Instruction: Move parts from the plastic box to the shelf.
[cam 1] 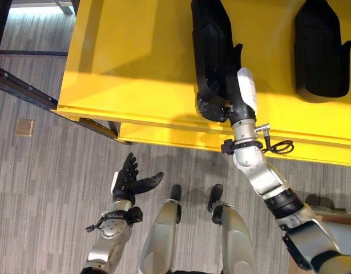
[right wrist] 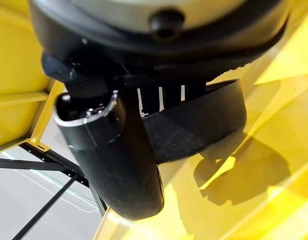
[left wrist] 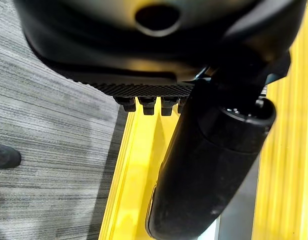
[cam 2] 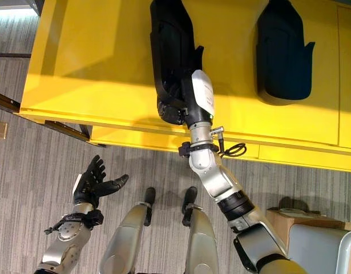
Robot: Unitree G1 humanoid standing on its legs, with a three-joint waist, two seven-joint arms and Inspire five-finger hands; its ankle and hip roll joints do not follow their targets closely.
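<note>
- Grey striped carpet (cam 1: 44, 188) lies below a bright yellow shelf (cam 1: 135, 63), which takes up the far half of the head views from about 10 to 2 o'clock.
- Two black parts lie flat on the shelf: one part (cam 1: 208, 40) at 12 o'clock and a second part (cam 1: 319, 45) at about 1 o'clock, well apart from it.
- Each is a long, dark moulded shell — rounded at the near end, with a small fin jutting from one side; matte, no sheen.
- Right hand (cam 2: 176, 105) is at the near end of the first part; in the right wrist view its fingers (right wrist: 159, 100) curl over the part's curved rim, thumb alongside — grasping it, by my reading.
- Left hand (cam 1: 129, 180) hangs over the carpet at 7 o'clock, fingers spread and relaxed, holding nothing.
- Handling, as a judgement: the shell looks stiff and hollow, so probably light for its bulk; the smooth plastic could slip, and its length would make it swing if held at one end.
- Best hold looks to be the rim at the rounded end, or the narrower waist near the fin.
</note>
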